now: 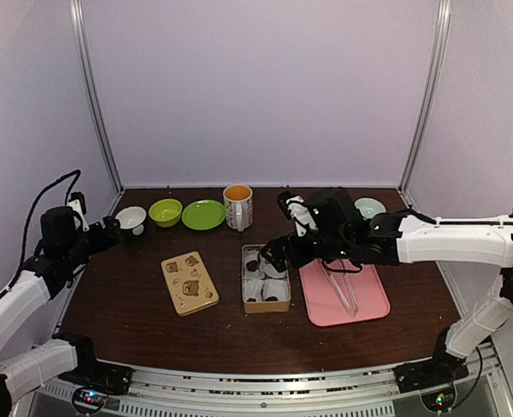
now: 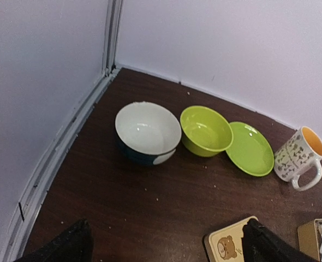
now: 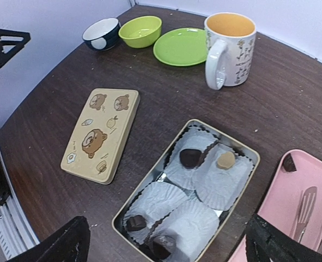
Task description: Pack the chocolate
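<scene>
Packing looks nearly done. The right gripper (image 3: 166, 232) hangs over the open tin (image 3: 248, 154) with its fingers (image 3: 68, 243) spread and holding nothing. The chocolate (image 3: 190, 158) sits between and just ahead of them: small, rounded dark lumps and one lighter brown lump (image 3: 225, 160), resting in crinkled white paper cups (image 3: 155, 199) inside the tan metal box.

What looks like one more dark lump (image 3: 289, 162) lies on the smooth pink tray (image 3: 270, 218), beyond the right-hand finger, near the slotted metal tongs (image 3: 307, 203). I judge the next move is to fetch that piece, which calls for a fine pinch on something small and slippery, and then to fit the flat bear-printed lid (image 3: 101, 131), lying ahead of the left-hand finger.

The left gripper (image 2: 165, 232) is also spread and empty, well away from the tin.
</scene>
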You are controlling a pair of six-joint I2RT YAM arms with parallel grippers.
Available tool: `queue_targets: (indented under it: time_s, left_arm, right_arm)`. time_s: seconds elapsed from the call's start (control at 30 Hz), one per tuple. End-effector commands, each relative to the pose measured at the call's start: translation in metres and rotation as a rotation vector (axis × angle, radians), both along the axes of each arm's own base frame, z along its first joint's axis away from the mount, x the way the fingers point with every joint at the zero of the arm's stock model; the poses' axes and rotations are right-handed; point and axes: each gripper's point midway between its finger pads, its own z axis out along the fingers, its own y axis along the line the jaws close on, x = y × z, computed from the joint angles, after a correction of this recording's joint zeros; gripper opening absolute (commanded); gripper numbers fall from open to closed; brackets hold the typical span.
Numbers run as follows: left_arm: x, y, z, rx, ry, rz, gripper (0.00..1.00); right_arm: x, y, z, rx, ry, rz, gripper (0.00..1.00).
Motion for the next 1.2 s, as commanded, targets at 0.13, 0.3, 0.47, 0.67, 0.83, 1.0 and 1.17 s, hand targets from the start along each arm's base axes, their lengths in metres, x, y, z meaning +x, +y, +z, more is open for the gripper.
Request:
queue_targets:
  time_s: [0.13, 0.3, 0.47, 0.67, 0.83, 1.0, 1.17]
  left_arm:
    - [0.0, -0.047, -0.062, -0.166, 0.31, -0.206, 0.98]
    - [0.009, -0.062, -0.089, -0.222, 0.412, -0.263, 0.98]
    - [0.02, -0.07, -0.105, -0.274, 0.469, -0.274, 0.98]
    - [0.027, -0.087, -0.123, -0.369, 0.519, -0.308, 0.98]
    - [0.035, -0.094, -0.145, -0.393, 0.598, -0.3, 0.98]
    - [0.048, -0.098, -0.161, -0.377, 0.681, -0.273, 0.98]
    - [0.052, -0.112, -0.174, -0.321, 0.752, -0.286, 0.98]
  right_arm:
    - [-0.032, 0.05, -0.017, -0.008, 0.077, 0.077, 1.0]
    - [-0.046, 0.082, -0.029, -0.007, 0.118, 0.108, 1.0]
    - [-0.056, 0.113, -0.04, 0.0, 0.176, 0.101, 1.0]
    - [-0.062, 0.142, -0.053, 0.026, 0.293, 0.046, 1.0]
    - [-0.062, 0.157, -0.059, 0.065, 0.344, 0.015, 1.0]
    - [-0.063, 0.169, -0.056, 0.094, 0.366, 0.024, 1.0]
    - [-0.064, 0.173, -0.058, 0.099, 0.374, 0.036, 1.0]
